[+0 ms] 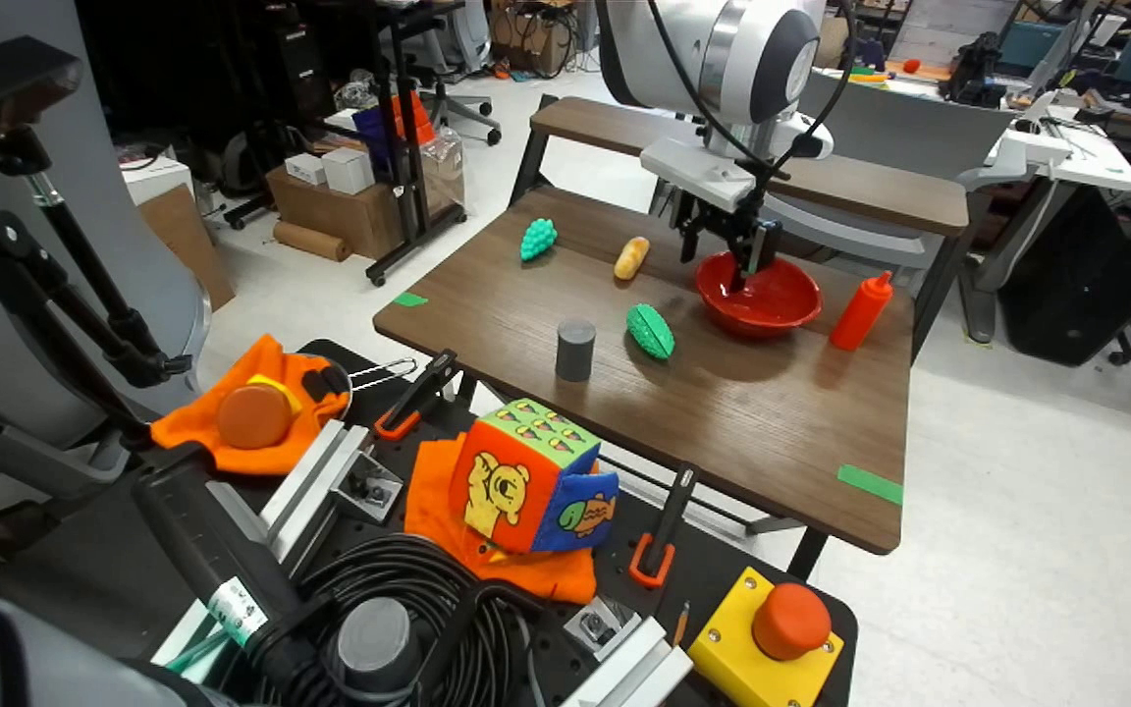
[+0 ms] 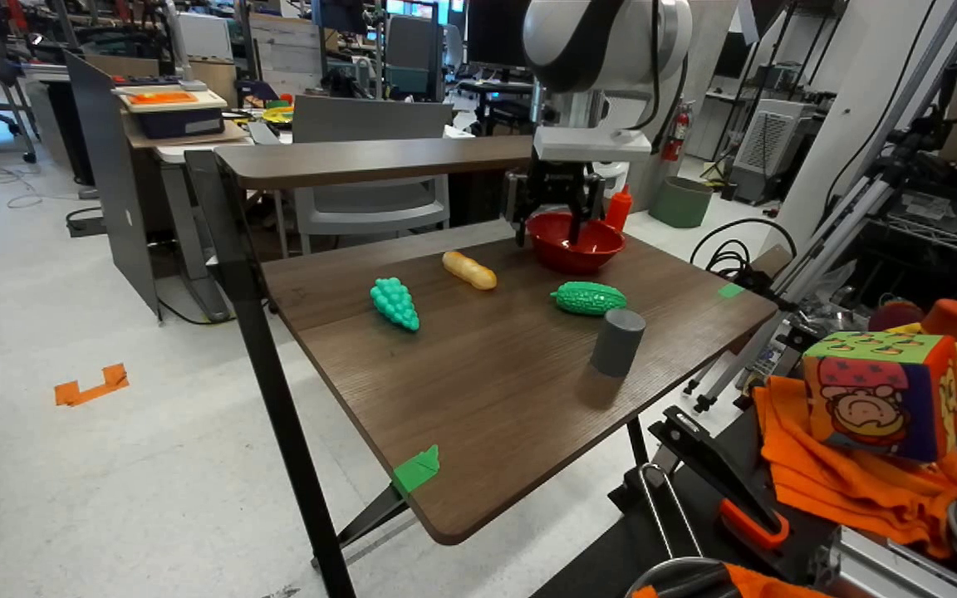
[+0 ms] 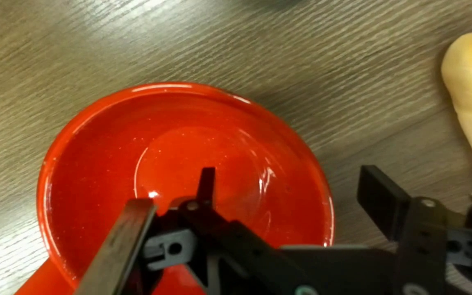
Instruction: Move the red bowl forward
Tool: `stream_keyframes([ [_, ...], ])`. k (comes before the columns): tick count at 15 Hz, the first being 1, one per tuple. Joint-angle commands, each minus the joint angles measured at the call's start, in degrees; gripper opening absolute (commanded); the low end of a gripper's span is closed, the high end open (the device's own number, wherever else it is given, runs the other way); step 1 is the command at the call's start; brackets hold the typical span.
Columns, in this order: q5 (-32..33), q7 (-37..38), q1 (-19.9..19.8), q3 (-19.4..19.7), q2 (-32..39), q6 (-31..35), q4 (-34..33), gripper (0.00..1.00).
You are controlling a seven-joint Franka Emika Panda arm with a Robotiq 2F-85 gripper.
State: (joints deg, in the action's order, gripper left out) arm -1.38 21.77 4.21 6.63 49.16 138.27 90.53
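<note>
The red bowl [image 1: 781, 302] [image 2: 557, 253] stands upright at the back of the brown table in both exterior views; it also shows near the robot arm. In the wrist view the bowl [image 3: 178, 108] fills the left and middle, and its inside holds nothing that I can see. My gripper [image 3: 287, 169] is open and straddles the bowl's rim, one finger over the inside and the other outside beside the bread. The gripper also shows in both exterior views [image 1: 713, 272] [image 2: 547, 241]. The fingers stand apart from the rim wall; the lower rim is hidden by the gripper.
A bread [image 1: 631, 258], a green cucumber [image 1: 650, 331], a teal grape bunch [image 1: 538, 239] and a grey cylinder [image 1: 575, 351] stand around the table. A red squeeze bottle [image 1: 862, 311] is close beside the bowl. A raised shelf [image 1: 870, 193] runs along the back.
</note>
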Motion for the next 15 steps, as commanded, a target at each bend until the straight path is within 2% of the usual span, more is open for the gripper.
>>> stream_keyframes([
  [1, 0.8, 2.4, 1.3, 1.5, 2.6, -1.9, -3.6, 0.58],
  [7, 0.2, 2.5, 1.4, 0.9, 3.3, -3.7, -5.5, 0.12],
  [9, -0.6, 1.5, 0.9, -0.2, 2.2, -6.4, -6.0, 0.01],
  [12, -2.3, 0.1, -0.3, -2.2, -0.2, -12.5, -6.7, 0.02],
  [15, -3.7, 0.4, -0.8, -2.8, -4.0, -17.5, -4.4, 0.02],
])
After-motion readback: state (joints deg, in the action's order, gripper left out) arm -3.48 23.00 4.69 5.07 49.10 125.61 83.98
